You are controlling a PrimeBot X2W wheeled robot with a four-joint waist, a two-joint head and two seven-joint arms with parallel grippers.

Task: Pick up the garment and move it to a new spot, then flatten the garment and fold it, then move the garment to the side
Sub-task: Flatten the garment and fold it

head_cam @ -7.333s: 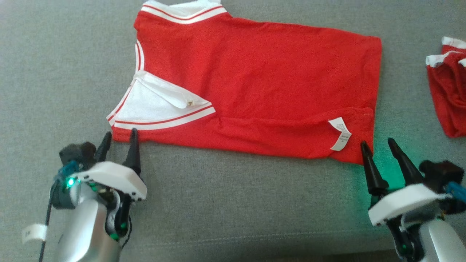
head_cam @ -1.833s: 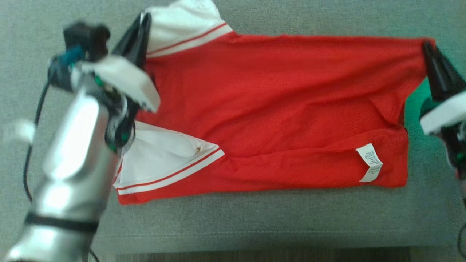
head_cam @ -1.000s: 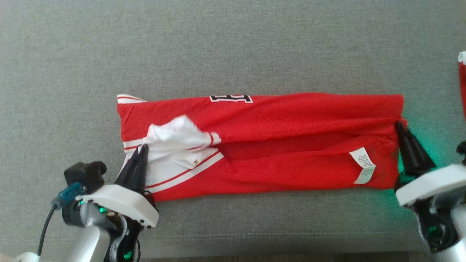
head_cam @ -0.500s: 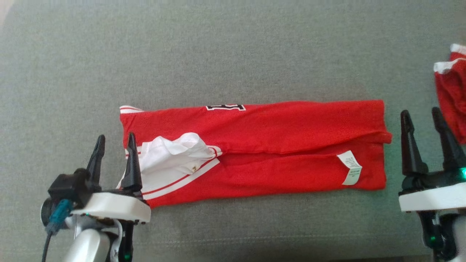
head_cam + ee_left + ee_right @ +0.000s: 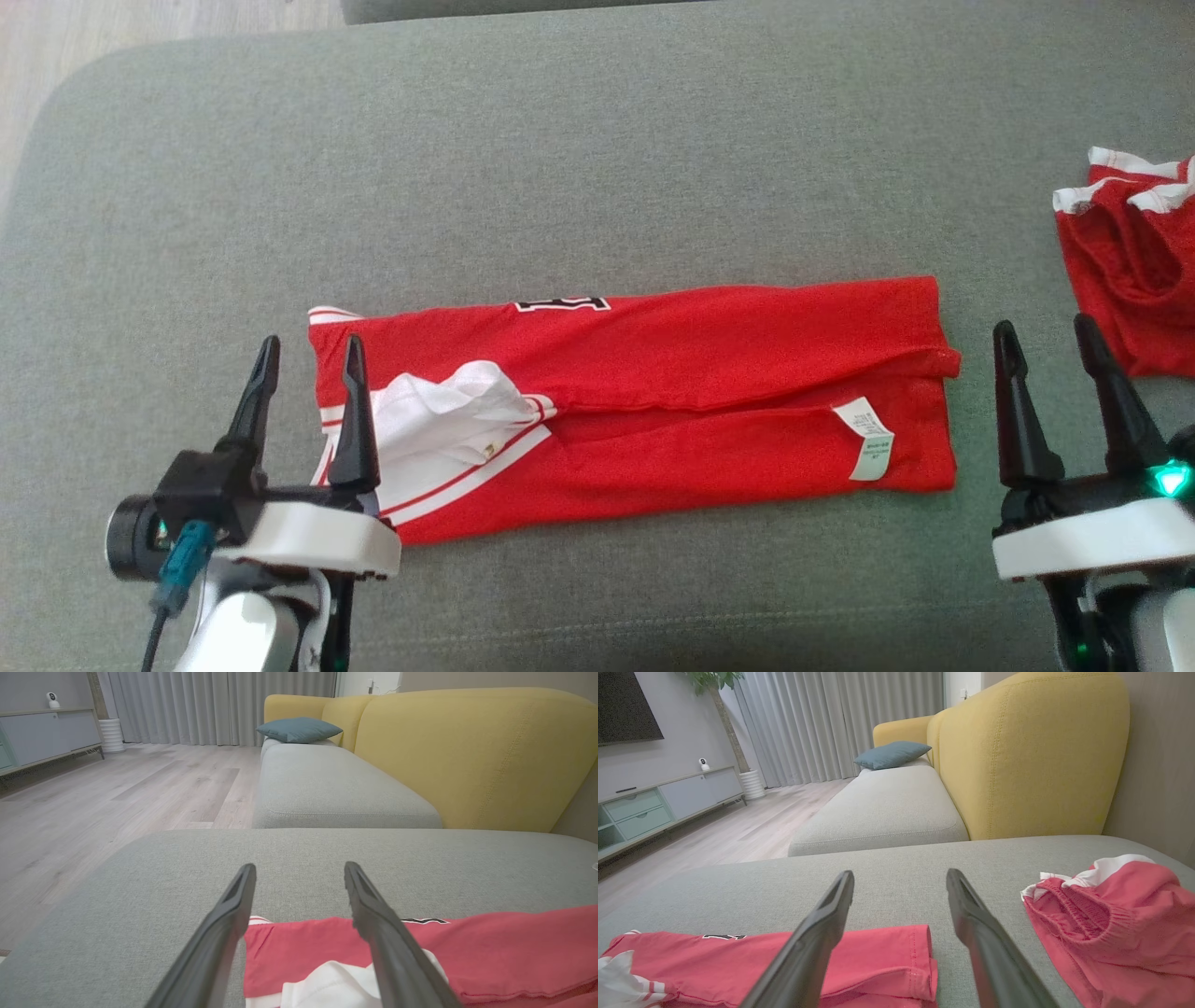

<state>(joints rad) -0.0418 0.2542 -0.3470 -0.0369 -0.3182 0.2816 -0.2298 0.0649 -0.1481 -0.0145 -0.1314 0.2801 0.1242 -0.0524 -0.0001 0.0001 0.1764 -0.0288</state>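
Observation:
The garment point(image 5: 709, 364) is a red shirt with white trim, folded into a long strip across the grey cushion point(image 5: 579, 168). A white sleeve part point(image 5: 448, 411) bunches at its left end and a white label point(image 5: 868, 439) lies near its right end. My left gripper point(image 5: 308, 347) stands open at the strip's left end, its right finger over the white trim. Both its fingers frame the red cloth point(image 5: 490, 942) in the left wrist view. My right gripper point(image 5: 1046, 329) is open just right of the strip's right edge point(image 5: 896, 956), holding nothing.
A second red garment with white trim point(image 5: 1134, 271) lies crumpled at the right edge, close to my right gripper. The yellow sofa back point(image 5: 1031, 756) rises behind the cushion, and another grey cushion with a blue pillow point(image 5: 299, 729) lies farther off. Wood floor point(image 5: 140, 28) borders the left.
Both grippers were shut on the garment's ends earlier; they have let go and drawn back, open. The top half now lies folded down, making a narrow strip.

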